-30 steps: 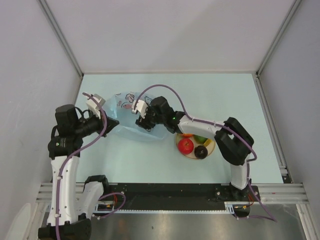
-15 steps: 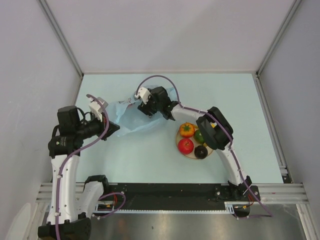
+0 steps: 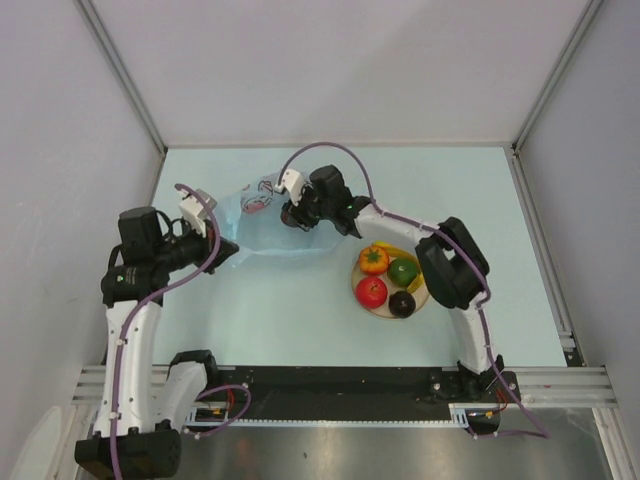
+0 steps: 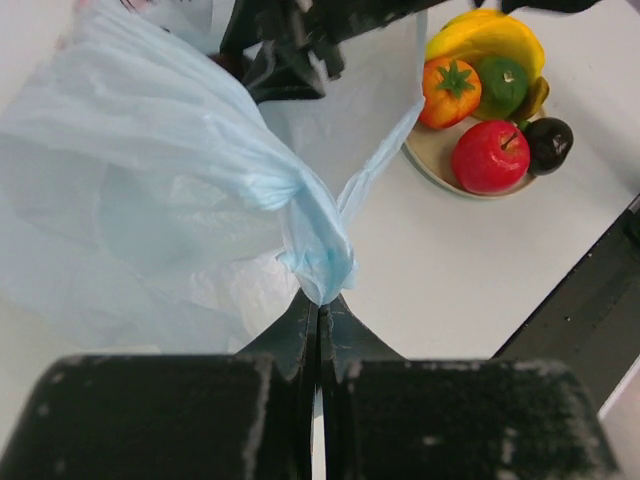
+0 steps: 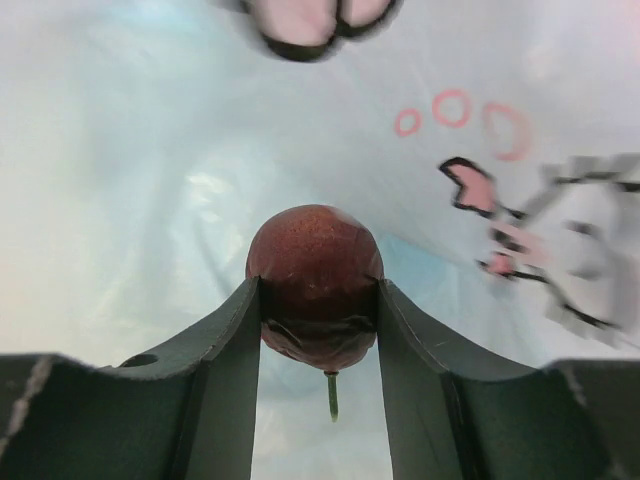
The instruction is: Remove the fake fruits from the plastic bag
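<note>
A: Plastic at the left gripper, is it held?
B: Yes, jaws pinched tight together on a gathered twist of the plastic bag.
A: And the right gripper?
B: Farther in, inside the bag, half-closed, both fingers pressed against a dark maroon fruit lodged between them.
A: Beyond that?
B: Red apple, banana and three more lie on the tan plate, outside the bag.

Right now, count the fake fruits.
6: banana, orange-red, green, red and dark ones on the plate; a maroon one in the right gripper, inside the bag. More may hide there.
</note>
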Robot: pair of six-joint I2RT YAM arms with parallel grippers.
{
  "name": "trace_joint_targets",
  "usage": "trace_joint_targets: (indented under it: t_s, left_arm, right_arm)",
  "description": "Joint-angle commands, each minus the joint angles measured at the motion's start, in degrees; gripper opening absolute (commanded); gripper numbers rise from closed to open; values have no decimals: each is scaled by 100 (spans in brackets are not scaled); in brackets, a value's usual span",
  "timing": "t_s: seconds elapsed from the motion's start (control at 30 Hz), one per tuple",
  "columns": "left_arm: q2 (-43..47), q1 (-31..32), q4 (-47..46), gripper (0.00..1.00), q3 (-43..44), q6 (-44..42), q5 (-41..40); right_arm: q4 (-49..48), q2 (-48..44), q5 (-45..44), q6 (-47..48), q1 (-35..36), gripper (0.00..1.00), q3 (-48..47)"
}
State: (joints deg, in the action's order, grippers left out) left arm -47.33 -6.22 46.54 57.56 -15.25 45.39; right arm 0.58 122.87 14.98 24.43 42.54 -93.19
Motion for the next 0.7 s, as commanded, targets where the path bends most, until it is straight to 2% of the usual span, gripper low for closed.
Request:
trace_joint_targets:
  t_s: [0.0,0.2,0.27,0.4,0.5,0.67]
  left_arm:
    - [-180,33,-620,0,-149,224,190]
    - [-391,68,-1103,0,-228,382,129]
    - [-400,68,-1235,0,-263,443,120]
    - [-400,86,-1480,0,-403,574,76]
    - [-391,86,-1805,0,-710,855,49]
    - [-461,77,-1789,0,-746,892,14]
  right_arm:
    - [29,-1413,645,-393,157,32,221]
    - [556,-2714,1033,-649,193,32,669]
    - [1083,-3161,1068,-562,79,31,723]
    - [2153,-3847,1059,-343,-412,31,1161]
    - [2594,-4243,902,-184,-877,30,1732]
    - [3114,-4727,646,71,-1590,29,2532]
